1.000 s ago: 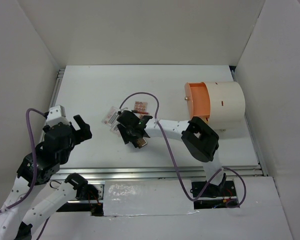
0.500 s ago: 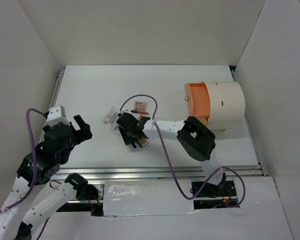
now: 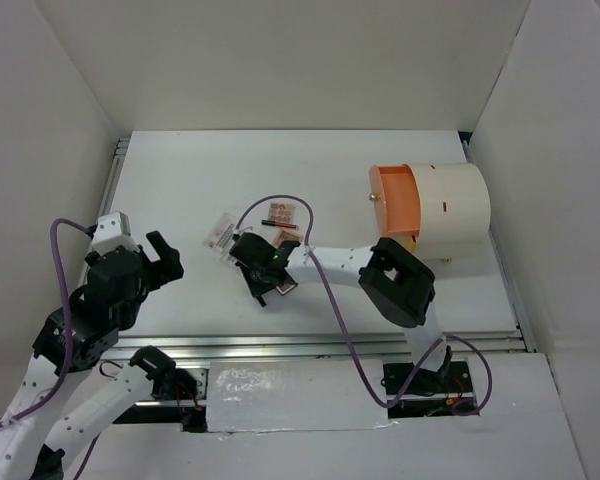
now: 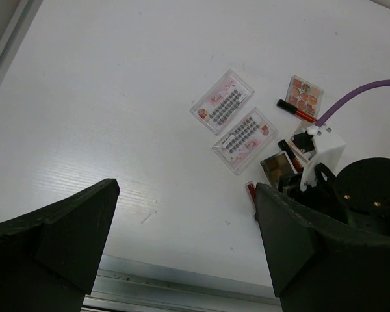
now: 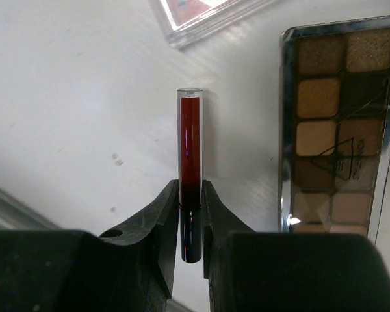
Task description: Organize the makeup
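right gripper (image 5: 190, 190): jaws narrow, clamped on dark lower end of red stick (image 5: 190, 130), frame centre | brown palette (image 5: 338, 123): right of stick, apart | packets (image 4: 222, 103): upper centre, side by side | left gripper (image 4: 185, 188): jaws wide, holding nothing

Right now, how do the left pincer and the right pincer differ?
The left pincer stands wide open, holding nothing; the right pincer is closed on a thin red stick. The left pincer hangs off to the side of the makeup, while the right pincer sits among it, beside a brown eyeshadow palette. Both are black.
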{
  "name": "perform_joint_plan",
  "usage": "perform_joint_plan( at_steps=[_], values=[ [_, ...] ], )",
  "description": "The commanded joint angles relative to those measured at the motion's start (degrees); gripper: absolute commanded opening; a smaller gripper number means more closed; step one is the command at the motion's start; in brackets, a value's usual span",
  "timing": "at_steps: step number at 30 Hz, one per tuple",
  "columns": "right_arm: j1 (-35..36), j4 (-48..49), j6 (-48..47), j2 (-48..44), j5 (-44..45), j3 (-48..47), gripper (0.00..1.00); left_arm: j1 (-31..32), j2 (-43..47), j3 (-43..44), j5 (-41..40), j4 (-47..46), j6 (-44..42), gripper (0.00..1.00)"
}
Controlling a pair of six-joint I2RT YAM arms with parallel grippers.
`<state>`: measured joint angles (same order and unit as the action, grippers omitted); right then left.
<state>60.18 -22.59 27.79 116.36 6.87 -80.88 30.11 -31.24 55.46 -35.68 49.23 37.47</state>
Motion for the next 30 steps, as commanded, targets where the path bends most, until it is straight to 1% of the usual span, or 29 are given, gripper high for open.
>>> perform_joint_plan(
  at_steps=[1, 4, 6, 8, 10, 11, 12, 14, 15, 16, 18, 19, 20, 21, 22, 23, 25, 30],
  values=[
    [0.64, 0.97, 1.04, -7.62, -3.00, -0.24, 0.16, -0.22, 0.75, 0.08, -0.26, -1.95, -1.00, 0.99],
    [0.29, -0.69, 0.51, -15.51, -2.92, -0.59, 0.15, -0.23, 1.45, 0.00, -0.96, -1.77, -0.65, 0.99],
    [-0.50, -2.28, 0.07, -19.04, -2.48, -1.29, 0.15, -0.23, 2.24, 0.08, -1.41, -1.51, -0.21, 0.99],
    [-2.17, -4.12, -0.63, -24.12, -2.57, -2.70, 0.15, -0.23, 2.94, -0.09, -1.50, -1.51, -0.12, 1.00],
    [-6.12, -7.89, -2.12, -27.57, -2.22, -4.88, 0.15, -0.31, 3.99, -0.18, -1.23, -1.77, -0.30, 0.99],
    [-7.96, -9.21, -3.43, -31.07, -1.95, -5.51, 0.15, -0.23, 4.17, -0.27, -1.23, -1.86, -0.30, 1.00],
    [-12.33, -11.84, -4.40, -32.67, -1.87, -6.30, 0.15, -0.31, 4.52, -0.35, -1.15, -1.95, -0.38, 0.99],
    [-17.70, -16.14, -7.20, -37.31, -1.69, -9.46, 0.15, -0.31, 4.70, -0.35, -1.06, -2.03, -0.47, 0.99],
    [-20.34, -17.74, -8.88, -38.47, -1.86, -10.43, 0.15, -0.31, 4.70, -0.35, -0.97, -2.04, -0.56, 0.99],
    [-25.68, -19.14, -10.11, -39.53, -1.34, -12.44, 0.14, -0.23, 4.70, -0.35, -0.62, -2.04, -0.56, 0.99],
    [-29.93, -21.70, -13.63, -41.90, 1.73, -13.51, 0.14, -0.23, 4.88, -0.44, -0.62, -2.12, -0.73, 0.99],
    [-32.65, -21.71, -14.51, -42.78, 3.74, -13.08, 0.14, -0.23, 4.88, -0.44, -0.44, -2.12, -0.74, 0.99],
    [-33.28, -20.66, -15.65, -44.53, 8.89, -12.38, 0.14, -0.23, 4.88, -0.44, -0.44, -2.04, -0.74, 0.99],
    [-34.42, -20.39, -16.01, -45.16, 10.51, -11.67, 0.13, -0.23, 5.05, -0.44, -0.44, -2.12, -0.74, 1.00],
    [-37.39, -20.48, -15.93, -45.60, 11.22, -11.15, 0.13, -0.23, 5.14, -0.53, -0.44, -2.21, -0.74, 0.99],
    [-39.42, -20.30, -15.06, -45.69, 11.32, -10.97, 0.13, -0.23, 5.14, -0.53, -0.35, -2.21, -0.74, 0.99],
    [-43.72, -19.25, -15.13, -45.78, 7.81, -10.26, 0.12, -0.23, 5.05, -0.53, -0.44, -2.21, -0.74, 0.99],
    [-46.65, -18.64, -17.42, -44.81, 8.07, -9.83, 0.12, -0.23, 5.32, -0.62, 0.79, -2.74, -1.53, 1.00]
  ],
)
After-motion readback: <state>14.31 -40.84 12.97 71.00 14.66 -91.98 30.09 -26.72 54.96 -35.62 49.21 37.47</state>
